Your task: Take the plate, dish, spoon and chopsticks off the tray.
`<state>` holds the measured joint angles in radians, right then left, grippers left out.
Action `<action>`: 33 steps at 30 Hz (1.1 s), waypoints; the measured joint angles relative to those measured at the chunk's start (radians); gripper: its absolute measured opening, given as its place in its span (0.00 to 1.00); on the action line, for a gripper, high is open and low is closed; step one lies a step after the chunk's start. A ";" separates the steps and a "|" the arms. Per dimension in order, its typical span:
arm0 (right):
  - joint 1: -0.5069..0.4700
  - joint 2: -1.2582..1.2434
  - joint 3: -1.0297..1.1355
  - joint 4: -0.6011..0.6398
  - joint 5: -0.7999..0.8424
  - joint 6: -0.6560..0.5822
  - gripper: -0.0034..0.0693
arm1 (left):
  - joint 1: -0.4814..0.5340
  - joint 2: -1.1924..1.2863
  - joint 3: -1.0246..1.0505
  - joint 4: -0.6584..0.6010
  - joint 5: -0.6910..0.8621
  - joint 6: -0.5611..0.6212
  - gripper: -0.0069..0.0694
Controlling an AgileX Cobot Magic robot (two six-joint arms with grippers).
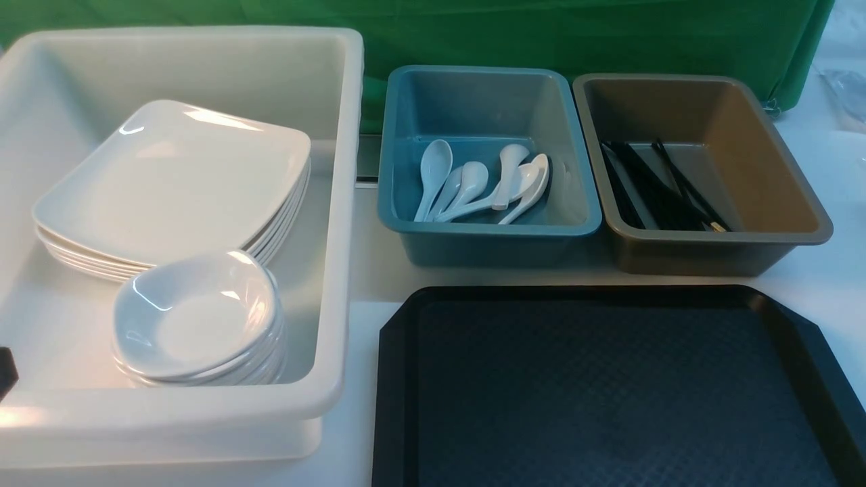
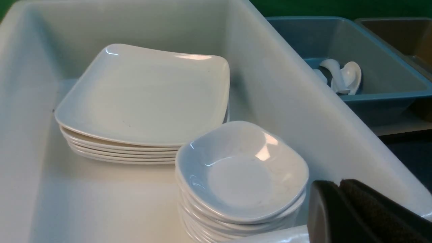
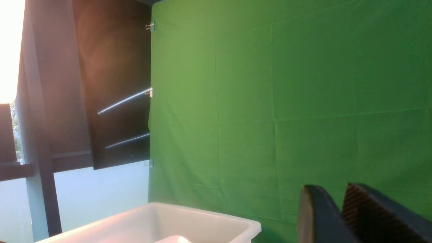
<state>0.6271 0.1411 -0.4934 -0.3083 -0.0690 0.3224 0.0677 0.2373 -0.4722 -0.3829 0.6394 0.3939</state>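
Green cloth point(image 1: 541, 34) hangs behind a pale table point(image 1: 365, 284). At the left, the white bin point(image 1: 331, 203) holds stacked plates point(image 1: 176, 182) and small dishes point(image 1: 196, 318); the left gripper point(image 2: 337, 209), jaws pressed together and empty, hovers beside the dishes. Then come spoons point(image 1: 473, 182) in the blue bin point(image 1: 487, 230), chopsticks point(image 1: 656, 189) in the brown bin point(image 1: 717, 250), and the black tray point(image 1: 609, 385) in front, bare. The right gripper point(image 3: 341, 216), slightly parted and holding nothing, faces the cloth. No writing is readable.

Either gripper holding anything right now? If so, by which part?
Nothing held. Left gripper is shut and empty; right gripper has a small empty gap between its fingers.
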 joint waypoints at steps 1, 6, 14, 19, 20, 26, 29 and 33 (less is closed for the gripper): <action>0.000 0.000 0.000 0.000 0.000 0.000 0.28 | 0.000 0.000 0.000 0.000 -0.001 0.000 0.11; 0.000 0.000 0.000 0.000 0.000 0.001 0.30 | 0.000 -0.009 0.036 0.053 -0.058 0.008 0.11; 0.000 0.000 0.000 0.000 0.000 0.001 0.33 | 0.000 -0.127 0.330 0.221 -0.472 -0.054 0.11; 0.000 0.000 0.000 0.000 0.000 0.002 0.34 | 0.000 -0.223 0.471 0.249 -0.496 -0.098 0.11; 0.000 0.000 0.000 0.000 0.000 0.002 0.34 | 0.000 -0.231 0.476 0.251 -0.475 -0.107 0.11; 0.000 0.000 0.000 0.000 0.000 0.002 0.36 | 0.000 -0.238 0.477 0.253 -0.397 -0.124 0.11; 0.000 0.000 0.000 0.000 0.000 0.002 0.37 | 0.000 -0.238 0.477 0.243 -0.402 -0.124 0.11; 0.000 0.000 0.000 0.000 0.000 0.002 0.37 | 0.000 -0.238 0.477 0.234 -0.402 -0.124 0.11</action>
<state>0.6271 0.1411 -0.4934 -0.3083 -0.0686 0.3244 0.0677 -0.0004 0.0044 -0.1490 0.2378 0.2695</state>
